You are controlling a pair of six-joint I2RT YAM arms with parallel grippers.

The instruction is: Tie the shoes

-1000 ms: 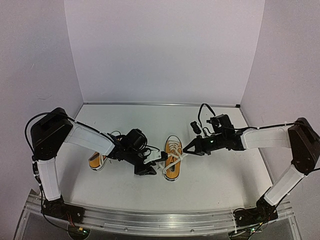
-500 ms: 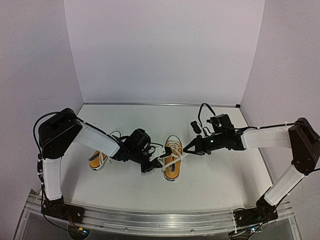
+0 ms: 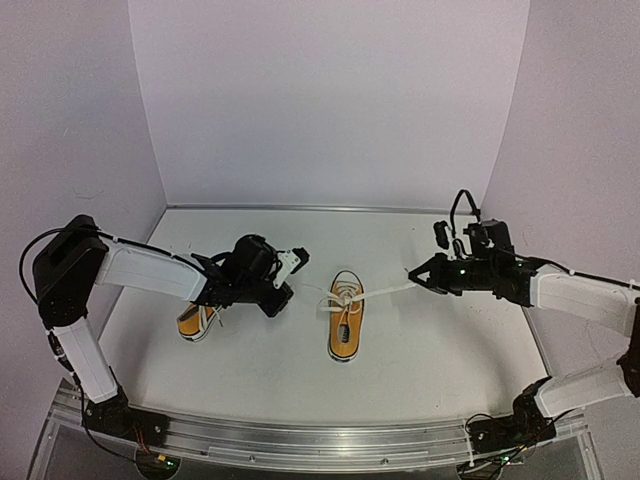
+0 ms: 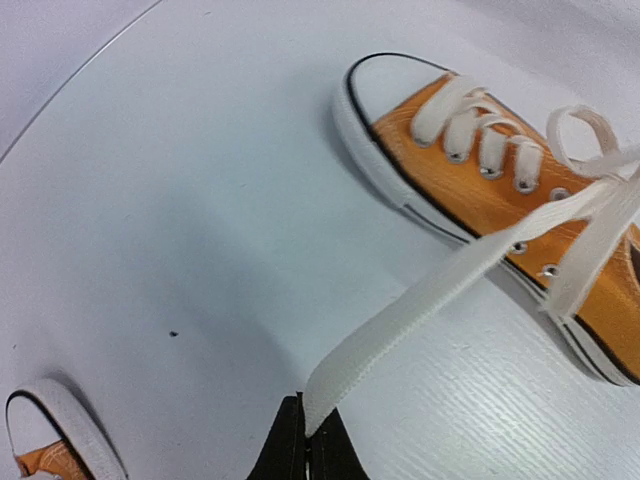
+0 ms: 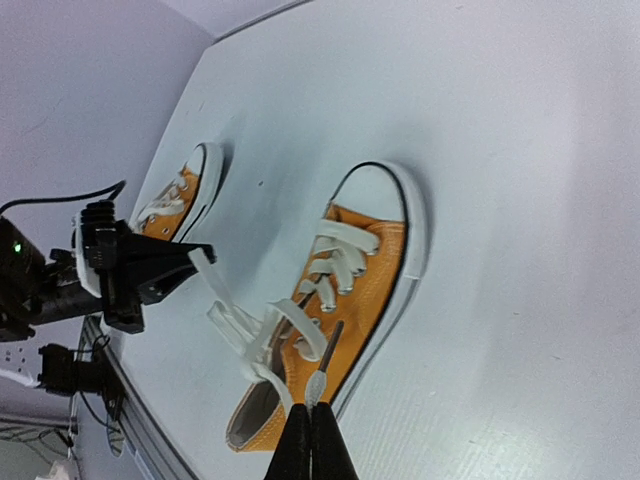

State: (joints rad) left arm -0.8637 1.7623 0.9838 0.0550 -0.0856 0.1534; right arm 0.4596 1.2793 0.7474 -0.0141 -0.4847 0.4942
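One orange shoe [image 3: 344,330] with white laces lies mid-table, also in the left wrist view [image 4: 470,175] and the right wrist view [image 5: 345,300]. My left gripper [image 3: 287,297] [image 4: 308,445] is shut on a flat white lace [image 4: 420,300] that runs taut to this shoe. To the shoe's right, my right gripper [image 3: 411,277] [image 5: 311,425] is shut on the other lace end [image 5: 320,385], stretched toward it [image 3: 385,290]. Loose loops [image 5: 265,335] sit over the eyelets. The second shoe [image 3: 194,322] [image 5: 178,198] lies left, partly hidden behind my left arm.
White table [image 3: 430,350] boxed in by pale walls at back and both sides. A metal rail [image 3: 320,440] runs along the near edge. Black cables [image 3: 462,205] loop over the right wrist. The second shoe's toe [image 4: 50,430] lies close below my left gripper.
My left gripper has shut on the lace and drawn back left. My right arm has pulled right with its lace end, so both laces now stretch out from the shoe.
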